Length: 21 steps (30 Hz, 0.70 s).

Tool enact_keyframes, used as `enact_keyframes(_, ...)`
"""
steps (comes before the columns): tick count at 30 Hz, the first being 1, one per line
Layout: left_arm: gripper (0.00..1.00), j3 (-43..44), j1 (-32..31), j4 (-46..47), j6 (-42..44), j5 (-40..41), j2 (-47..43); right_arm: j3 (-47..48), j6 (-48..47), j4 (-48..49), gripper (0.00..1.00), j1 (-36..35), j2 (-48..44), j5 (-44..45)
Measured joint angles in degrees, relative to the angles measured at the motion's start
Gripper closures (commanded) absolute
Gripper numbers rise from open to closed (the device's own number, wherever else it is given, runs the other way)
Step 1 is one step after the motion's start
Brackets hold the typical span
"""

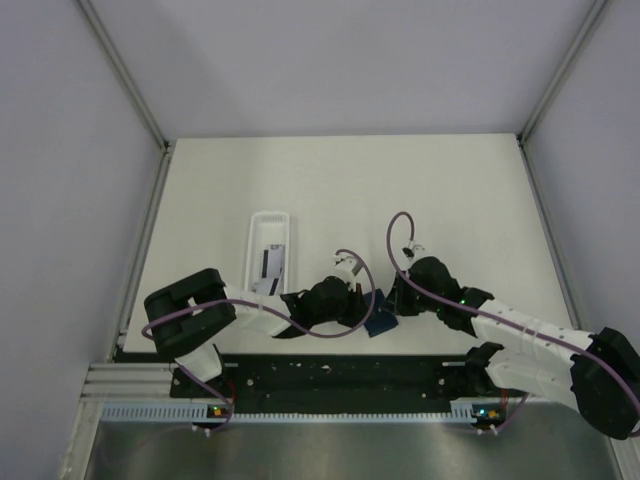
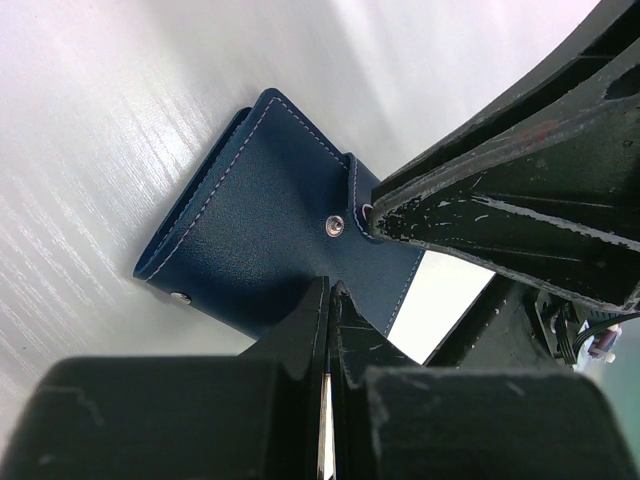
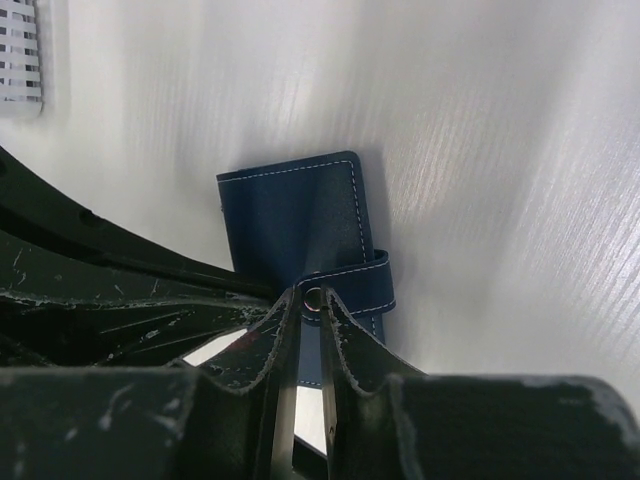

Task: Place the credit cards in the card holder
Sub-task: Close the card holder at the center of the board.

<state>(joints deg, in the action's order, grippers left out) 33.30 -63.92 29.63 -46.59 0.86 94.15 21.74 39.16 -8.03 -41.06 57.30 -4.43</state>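
The navy card holder (image 2: 262, 205) lies folded on the white table, at the near edge between the arms (image 1: 380, 323). Its strap (image 3: 362, 280) wraps over one edge, with a pale snap stud (image 2: 336, 226) at its end. My right gripper (image 3: 318, 296) is pinched on the strap's stud end, jaws narrow around it; one of its fingers (image 2: 470, 215) shows in the left wrist view. My left gripper (image 2: 331, 291) is shut, its tips over the holder's near edge with nothing visibly held. Credit cards (image 1: 268, 262) lie in the tray to the left.
A long white translucent tray (image 1: 270, 218) stands left of centre, just beyond the left arm. Both wrists crowd together over the holder near the table's front edge (image 1: 330, 352). Grey walls enclose the table on three sides.
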Motion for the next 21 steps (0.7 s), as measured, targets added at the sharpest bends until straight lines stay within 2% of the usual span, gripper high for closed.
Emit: enact_keyframes(21, 1.0, 0.0, 0.0, 0.2, 0.0, 0.0, 0.1, -0.8, 0.0, 3.1, 0.89, 0.0, 2.4, -1.7)
